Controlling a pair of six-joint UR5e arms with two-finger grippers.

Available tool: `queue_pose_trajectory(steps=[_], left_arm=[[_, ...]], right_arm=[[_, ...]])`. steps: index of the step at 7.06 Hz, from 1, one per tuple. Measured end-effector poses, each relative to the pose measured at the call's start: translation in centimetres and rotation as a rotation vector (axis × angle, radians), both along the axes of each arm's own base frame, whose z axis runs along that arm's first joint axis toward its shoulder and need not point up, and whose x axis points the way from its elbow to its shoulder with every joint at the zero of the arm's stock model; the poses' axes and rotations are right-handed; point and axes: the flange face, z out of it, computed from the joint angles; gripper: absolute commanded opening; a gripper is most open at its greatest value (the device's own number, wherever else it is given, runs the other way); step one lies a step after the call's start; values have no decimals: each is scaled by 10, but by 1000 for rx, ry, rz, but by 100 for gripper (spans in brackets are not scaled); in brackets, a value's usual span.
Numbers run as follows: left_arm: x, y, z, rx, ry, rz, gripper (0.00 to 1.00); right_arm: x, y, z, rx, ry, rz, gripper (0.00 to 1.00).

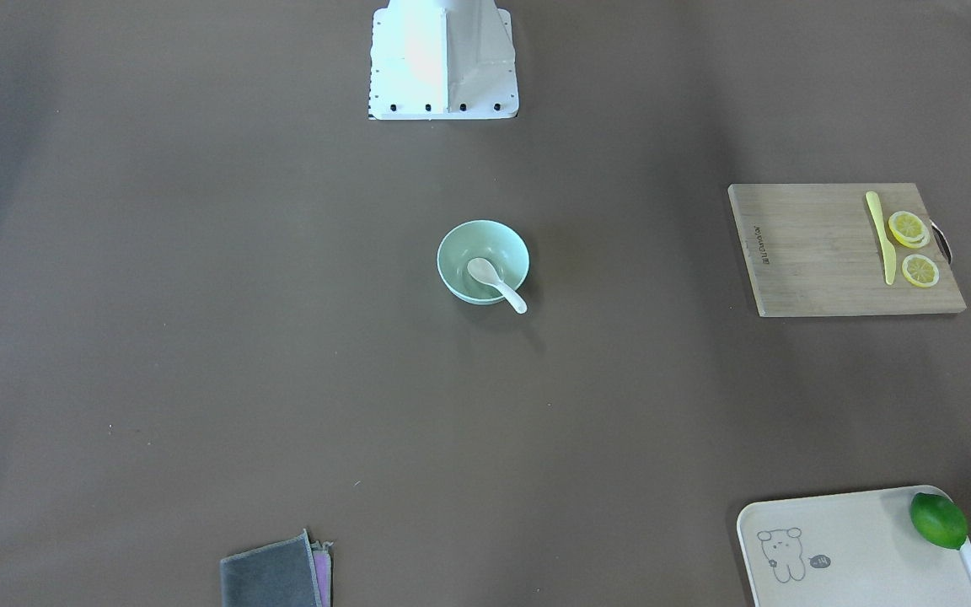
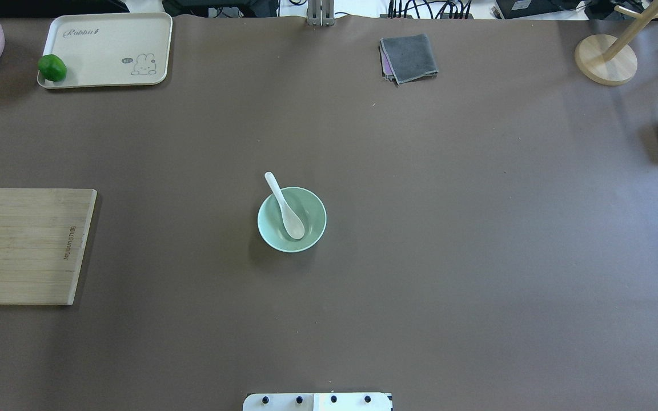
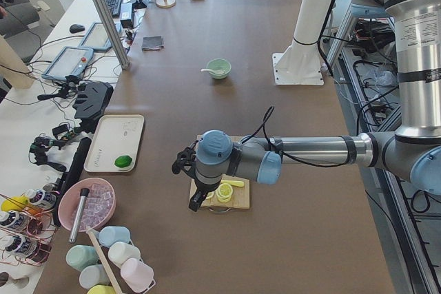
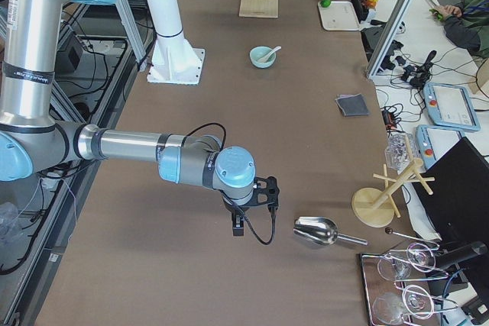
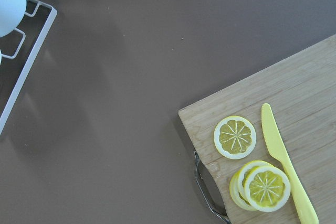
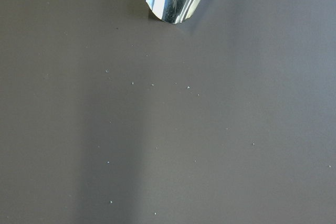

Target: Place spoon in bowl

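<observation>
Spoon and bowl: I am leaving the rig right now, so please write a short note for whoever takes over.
Left gripper: above the cutting board at the table's left end, far from the bowl. It shows only in a side view, so I cannot tell how its jaws stand.
Right gripper: high over the table beside the metal scoop at the right end. Jaws likewise unclear.
Spoon: scoop down inside the bowl at mid table, handle resting on the rim and sticking out.
Done: the spoon is in the bowl.
Left: nothing, it seems.
</observation>
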Motion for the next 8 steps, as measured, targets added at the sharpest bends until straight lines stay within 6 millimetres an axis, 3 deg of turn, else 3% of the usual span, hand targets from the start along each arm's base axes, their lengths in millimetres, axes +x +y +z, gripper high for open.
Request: queue_pose_trajectory(steps=[2, 4, 8], left_arm=[[-4, 5, -15, -140, 5, -9, 98], [-10, 7, -32, -150, 3, -19, 98], [-16, 4, -42, -124, -6, -31, 98]], right_arm=[[0, 0, 0, -1, 0, 0, 100], [-1, 3, 3, -11, -1, 2, 100], [-1, 10, 13, -33, 2, 1, 100]])
